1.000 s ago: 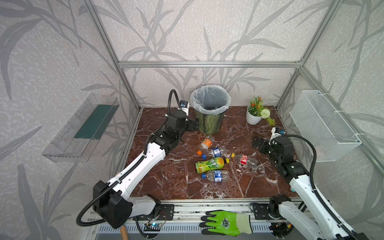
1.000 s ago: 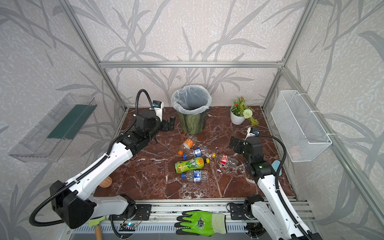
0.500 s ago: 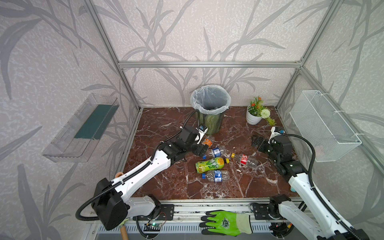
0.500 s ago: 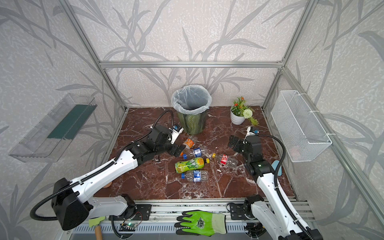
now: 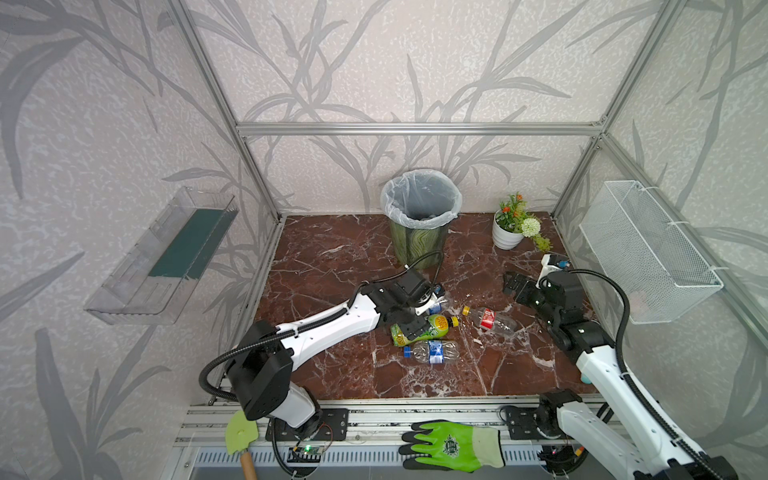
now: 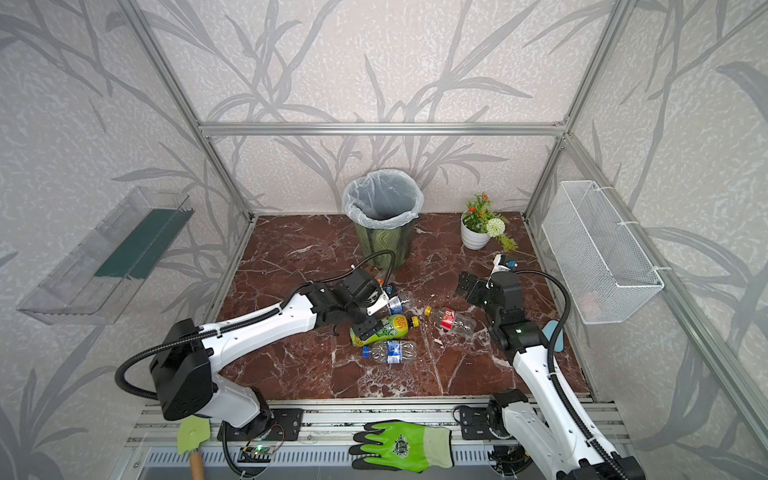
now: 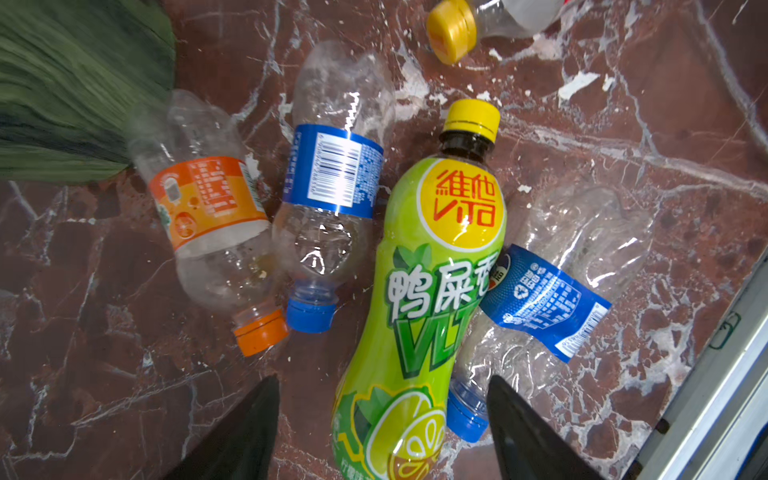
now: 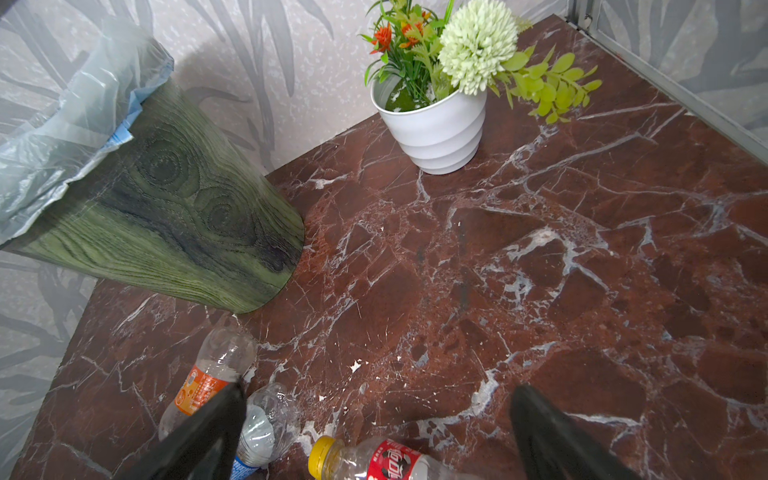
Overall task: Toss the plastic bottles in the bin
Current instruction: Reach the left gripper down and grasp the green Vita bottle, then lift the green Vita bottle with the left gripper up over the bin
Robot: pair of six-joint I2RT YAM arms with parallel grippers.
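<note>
Several plastic bottles lie in a cluster on the marble floor in front of the bin (image 5: 417,243) (image 6: 384,243). My left gripper (image 7: 382,380) (image 5: 409,328) is low over the green-yellow bottle (image 7: 432,291) (image 5: 430,330). Its jaws are open and straddle the bottle's base, with a gap on each side. Beside it lie an orange-label bottle (image 7: 208,203), a blue-label bottle (image 7: 332,174) and a crushed blue-label bottle (image 7: 552,266) (image 5: 432,351). My right gripper (image 8: 380,388) (image 5: 513,284) hangs open and empty, just right of the red-label bottle (image 8: 386,459) (image 5: 488,320).
A white flower pot (image 5: 507,237) stands at the back right. A wire mesh basket (image 5: 648,257) hangs on the right wall and a clear shelf (image 5: 166,257) on the left wall. A green glove (image 5: 453,444) lies on the front rail.
My left arm has swung from beside the bin forward and down onto the bottle cluster, and its jaws have narrowed. The right arm has barely moved.
</note>
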